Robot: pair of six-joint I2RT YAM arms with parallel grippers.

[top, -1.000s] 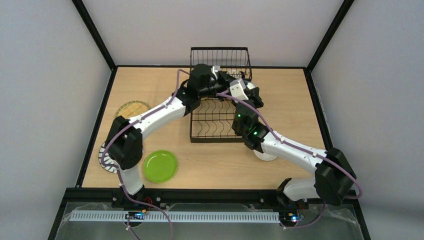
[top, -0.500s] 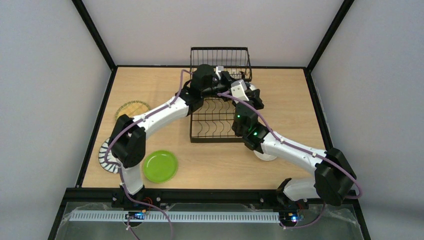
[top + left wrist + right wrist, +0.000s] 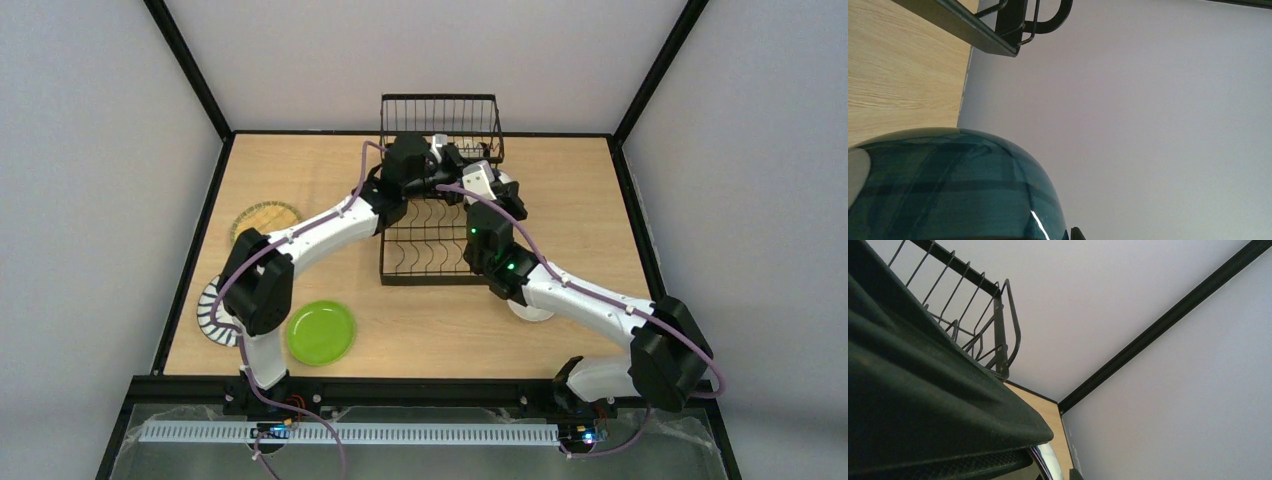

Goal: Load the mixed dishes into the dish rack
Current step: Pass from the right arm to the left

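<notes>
Dish rack: black wire, rectangular slotted base with wavy dividers and a taller basket section at the far end. It sits mid-surface, on light woodgrain laminate. I can't see any dish in its slots.

Both arms meet over the rack's far end. Left fingers are pressed together. The left wrist view is filled at the bottom by a blue bowl, a glossy teal dome with darker bands, close against the camera. Can't tell whether the fingers pinch its rim. The top view hides it behind the wrists.

Right fingers: state can't be told. That wrist view is mostly a dark textured mass with a shiny curved edge below it.

Count on the surface:
- 3 plates, all on the left:
  - lime green plate, smooth, near front
  - tan woven-look plate, further back
  - black-striped white plate, partly under the left arm
- 1 white bowl, mostly hidden by the right arm
</notes>
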